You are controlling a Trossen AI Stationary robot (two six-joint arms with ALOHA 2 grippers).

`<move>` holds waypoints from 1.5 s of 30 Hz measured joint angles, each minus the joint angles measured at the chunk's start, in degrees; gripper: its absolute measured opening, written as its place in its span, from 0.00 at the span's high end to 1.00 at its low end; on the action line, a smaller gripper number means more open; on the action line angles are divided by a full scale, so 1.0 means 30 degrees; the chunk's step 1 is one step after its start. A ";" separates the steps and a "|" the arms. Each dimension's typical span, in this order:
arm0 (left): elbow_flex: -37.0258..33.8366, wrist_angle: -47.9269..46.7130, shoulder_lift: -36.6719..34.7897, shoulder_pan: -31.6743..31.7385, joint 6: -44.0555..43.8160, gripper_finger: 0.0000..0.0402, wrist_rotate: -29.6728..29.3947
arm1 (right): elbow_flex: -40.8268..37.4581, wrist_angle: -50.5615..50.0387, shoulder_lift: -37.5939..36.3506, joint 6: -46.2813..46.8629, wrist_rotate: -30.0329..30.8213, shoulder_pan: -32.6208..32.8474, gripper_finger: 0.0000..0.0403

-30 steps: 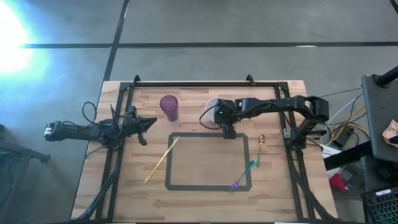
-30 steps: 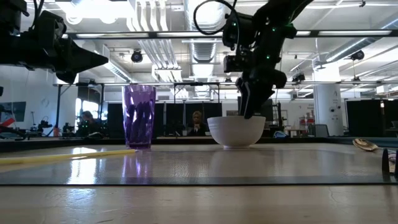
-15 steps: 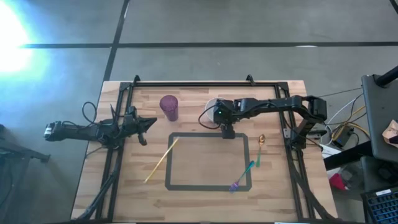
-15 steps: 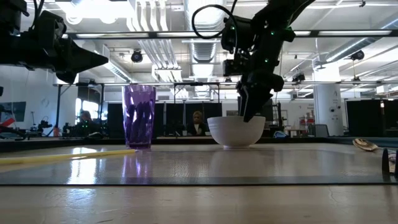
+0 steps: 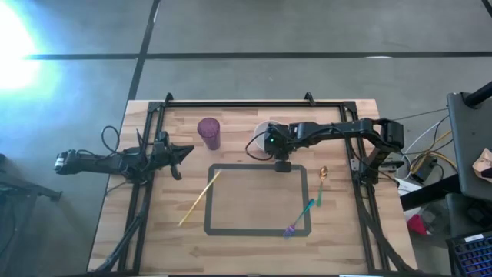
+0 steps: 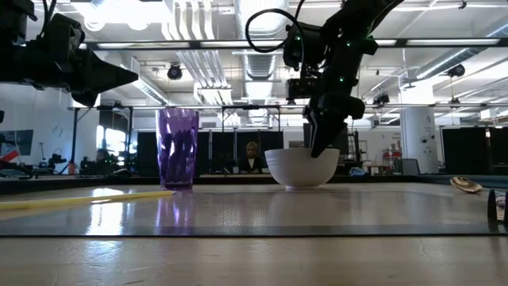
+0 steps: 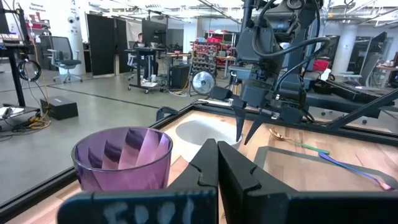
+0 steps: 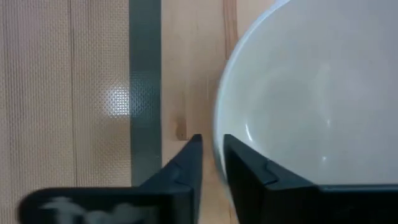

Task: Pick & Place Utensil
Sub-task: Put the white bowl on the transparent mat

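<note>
Right gripper: the right gripper (image 5: 281, 163) hangs at the near rim of the white bowl (image 5: 264, 132), pointing down; its fingers (image 8: 186, 163) are drawn narrow, with only a slim gap between them, and the bowl's rim sits in that gap.
Contact: in the right wrist view one finger sits just inside the bowl's rim (image 8: 219, 124) and the other just outside it; whether either touches the rim cannot be told.
Left gripper: the left gripper (image 5: 178, 160) waits at the table's left side, its fingers (image 7: 208, 163) pressed together and empty.
Utensils: a gold spoon (image 5: 323, 175) lies right of the taped rectangle (image 5: 257, 231); a teal and purple utensil lies at its near right corner; a yellow stick (image 5: 199, 198) crosses its left edge.
Purple cup: the purple cup (image 5: 208, 131) stands upright left of the bowl.
Only in the low view: the gripper's tips (image 6: 319, 143) dip to the bowl's rim (image 6: 302, 152); a person (image 6: 253, 157) sits in the room behind.
Only in the left wrist view: the cup (image 7: 122, 154) is close in front, with the bowl (image 7: 202, 132) and right gripper (image 7: 249, 127) beyond.
</note>
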 joint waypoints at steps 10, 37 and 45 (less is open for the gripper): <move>0.0000 0.0000 -0.0001 0.0000 0.0001 1.00 -0.0006 | -0.0007 -0.0048 -0.0083 -0.0378 -0.0031 -0.0006 0.97; 0.0007 0.0000 -0.0007 0.0000 0.0001 1.00 -0.0004 | 0.0770 -0.0534 -0.2943 -0.2523 0.0583 0.7729 0.97; 0.0007 0.0000 -0.0007 -0.0003 -0.0002 1.00 -0.0007 | 0.1688 -0.0406 -0.2936 -0.2806 0.0640 0.9575 0.97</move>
